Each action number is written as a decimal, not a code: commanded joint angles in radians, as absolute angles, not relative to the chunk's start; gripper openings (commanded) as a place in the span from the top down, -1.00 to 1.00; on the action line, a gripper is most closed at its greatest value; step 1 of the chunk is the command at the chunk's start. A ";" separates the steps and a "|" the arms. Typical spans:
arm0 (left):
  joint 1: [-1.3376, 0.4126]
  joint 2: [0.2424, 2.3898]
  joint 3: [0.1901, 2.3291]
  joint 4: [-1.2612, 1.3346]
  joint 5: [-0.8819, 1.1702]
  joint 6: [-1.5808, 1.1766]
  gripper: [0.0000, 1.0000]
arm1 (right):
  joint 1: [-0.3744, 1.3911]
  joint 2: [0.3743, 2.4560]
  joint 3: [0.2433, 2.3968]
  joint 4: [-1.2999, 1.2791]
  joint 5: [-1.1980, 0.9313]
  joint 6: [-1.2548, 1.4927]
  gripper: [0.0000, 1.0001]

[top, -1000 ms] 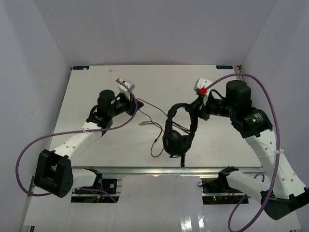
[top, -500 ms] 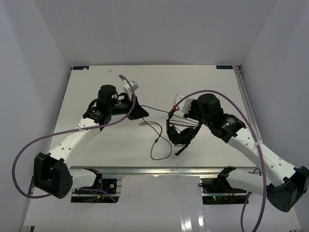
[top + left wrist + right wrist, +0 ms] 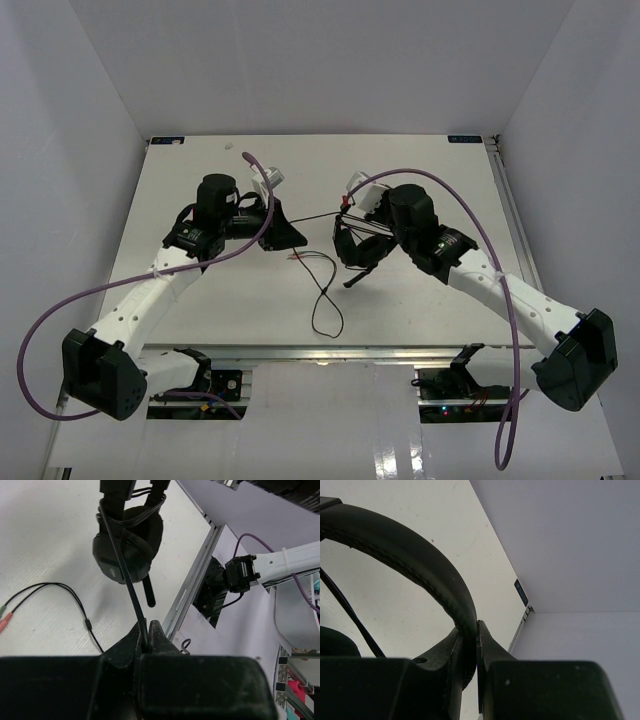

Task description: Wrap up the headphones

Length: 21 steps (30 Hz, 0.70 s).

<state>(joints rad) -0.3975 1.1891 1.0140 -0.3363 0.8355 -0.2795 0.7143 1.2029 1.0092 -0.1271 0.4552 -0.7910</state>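
Note:
The black headphones hang above the table's middle, held off the surface. My right gripper is shut on the arched headband, which passes between its fingertips. My left gripper is shut on the thin black cable, which runs taut up to an earcup wrapped with cable turns. The boom mic points down below the earcup. The rest of the cable lies in a loop on the table, ending in a reddish and a green plug.
Thick purple robot cables arc over both arms. The white table has a metal rail along its near edge. White walls close in the left, right and far sides.

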 commanded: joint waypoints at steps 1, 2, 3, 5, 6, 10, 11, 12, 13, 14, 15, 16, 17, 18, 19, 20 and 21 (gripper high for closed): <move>-0.390 1.147 1.092 -0.321 0.945 -0.358 1.00 | 0.698 1.249 1.049 -0.011 0.658 -0.799 0.85; -0.390 1.148 1.092 -0.312 0.950 -0.377 1.00 | 0.698 1.263 1.053 -0.002 0.666 -0.795 0.85; -0.391 1.149 1.092 -0.299 0.977 -0.404 1.00 | 0.697 1.287 1.070 0.038 0.682 -0.776 0.85; -0.393 1.149 1.084 -0.270 1.005 -0.459 0.95 | 0.696 1.310 1.093 0.063 0.702 -0.751 0.85; -0.397 1.149 1.078 -0.260 1.011 -0.473 0.93 | 0.695 1.319 1.105 0.068 0.715 -0.736 0.85; -0.423 1.142 1.011 -0.161 1.004 -0.554 0.78 | 0.685 1.364 1.185 0.082 0.709 -0.625 0.85; -0.432 1.141 0.991 -0.124 0.991 -0.580 0.75 | 0.684 1.374 1.204 0.080 0.708 -0.576 0.85; -0.446 1.140 0.972 -0.078 0.974 -0.630 0.68 | 0.683 1.387 1.226 0.064 0.705 -0.535 0.85; -0.459 1.140 0.954 -0.031 0.955 -0.672 0.62 | 0.683 1.403 1.249 0.048 0.703 -0.493 0.85; -0.469 1.141 0.938 0.018 0.931 -0.700 0.60 | 0.683 1.423 1.274 0.030 0.704 -0.449 0.85; -0.483 1.144 0.925 0.068 0.903 -0.727 0.59 | 0.683 1.442 1.302 0.005 0.702 -0.399 0.85; -0.501 1.150 0.913 0.122 0.870 -0.752 0.58 | 0.684 1.459 1.333 -0.030 0.698 -0.342 0.85; -0.518 1.158 0.911 0.152 0.839 -0.760 0.54 | 0.683 1.471 1.355 -0.051 0.698 -0.301 0.85; -0.553 1.179 0.925 0.181 0.788 -0.762 0.50 | 0.683 1.481 1.382 -0.078 0.694 -0.253 0.85; -0.590 1.200 0.939 0.206 0.738 -0.761 0.46 | 0.682 1.491 1.406 -0.102 0.690 -0.209 0.85; -0.625 1.221 0.957 0.219 0.693 -0.754 0.45 | 0.681 1.499 1.418 -0.115 0.688 -0.182 0.85; -0.665 1.238 0.971 0.230 0.665 -0.740 0.40 | 0.679 1.503 1.423 -0.121 0.680 -0.164 0.85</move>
<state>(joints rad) -0.5501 1.2003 0.9175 0.0577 0.8231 -0.7028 0.6800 1.4966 1.3197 -0.0861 0.6538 -0.3920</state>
